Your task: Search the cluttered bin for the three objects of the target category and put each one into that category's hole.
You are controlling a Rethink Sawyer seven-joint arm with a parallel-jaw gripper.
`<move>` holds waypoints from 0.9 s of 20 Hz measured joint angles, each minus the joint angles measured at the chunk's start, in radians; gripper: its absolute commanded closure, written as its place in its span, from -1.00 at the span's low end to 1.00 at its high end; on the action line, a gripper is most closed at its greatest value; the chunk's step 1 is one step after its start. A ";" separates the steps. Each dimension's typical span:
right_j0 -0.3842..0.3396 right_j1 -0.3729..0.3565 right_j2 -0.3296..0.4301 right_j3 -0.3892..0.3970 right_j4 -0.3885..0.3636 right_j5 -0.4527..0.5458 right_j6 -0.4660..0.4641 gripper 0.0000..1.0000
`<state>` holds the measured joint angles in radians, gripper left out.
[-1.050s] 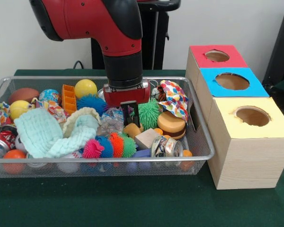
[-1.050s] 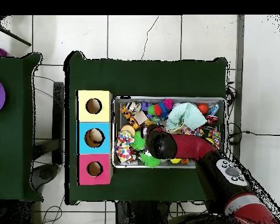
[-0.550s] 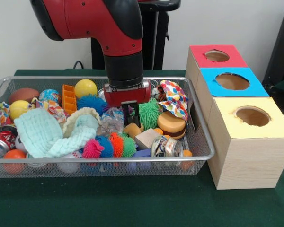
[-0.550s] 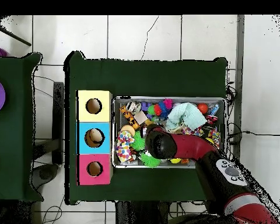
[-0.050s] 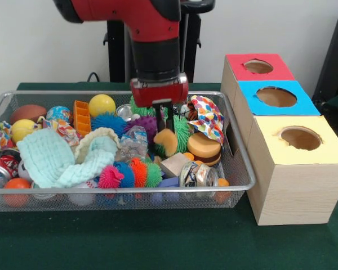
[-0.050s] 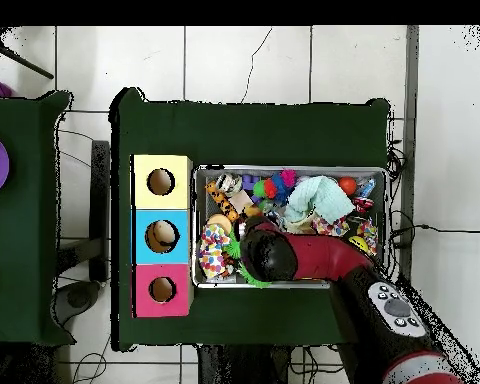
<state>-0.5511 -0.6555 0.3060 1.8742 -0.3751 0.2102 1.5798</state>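
Taking the wire mesh bin (image 5: 236, 183) as the landmark, its near wall has a crushed drink can (image 5: 197, 174) lying just inside it, with a pale wooden block (image 5: 174, 164) right behind the can and a row of pink, blue, orange and green spiky balls (image 5: 130, 172) to the can's left. Farther left in the bin sits a mint-green knitted cloth (image 5: 53, 159). Toward the bin's middle, the gripper (image 5: 163, 124) hangs from the red and black arm (image 5: 152, 34), its dark fingers pinching the top of an orange sponge-like piece (image 5: 167, 142), which is lifted clear of the clutter and hangs in front of a green spiky ball (image 5: 182, 130). Right of it lies a round tan disc (image 5: 203, 146) with a polka-dot cloth (image 5: 207, 117) draped above. Near the bin's far wall rest a yellow ball (image 5: 102, 104) and an orange ridged block (image 5: 82, 117). Beside the bin's right end stand three boxes, yellow (image 5: 296, 169) nearest, then blue (image 5: 276, 97), then red (image 5: 258, 67), each with a round hole on top.
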 measured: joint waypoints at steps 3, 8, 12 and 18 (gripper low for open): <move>0.031 -0.094 -0.002 0.065 0.024 0.000 0.000 1.00; 0.086 -0.187 -0.021 0.147 0.044 -0.012 0.001 1.00; 0.151 -0.222 -0.058 0.217 0.067 -0.069 0.002 1.00; 0.252 -0.216 -0.119 0.309 0.118 -0.211 0.026 1.00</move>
<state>-0.2995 -0.8717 0.1868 2.1835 -0.2570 -0.0010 1.6055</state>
